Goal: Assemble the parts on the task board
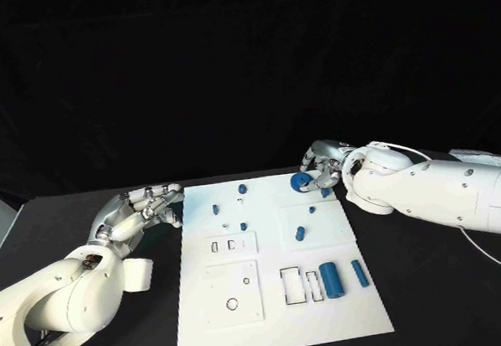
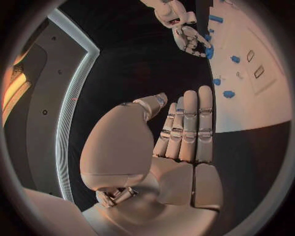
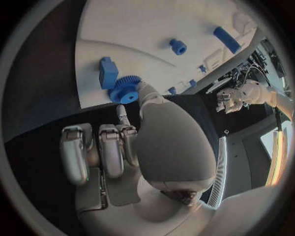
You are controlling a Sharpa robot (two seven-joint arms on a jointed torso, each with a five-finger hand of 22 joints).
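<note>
Right hand [image 1: 318,165] seemingly pinching blue gear [image 1: 301,182], task board [image 1: 280,322] far edge

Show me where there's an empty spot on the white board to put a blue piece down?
The near end of the task board, below the square plate and the two blue cylinders lying flat, is bare. The far end is crowded: small blue parts stand there, and the right hand touches a blue gear. The left hand hovers off the board's far left corner.
</note>
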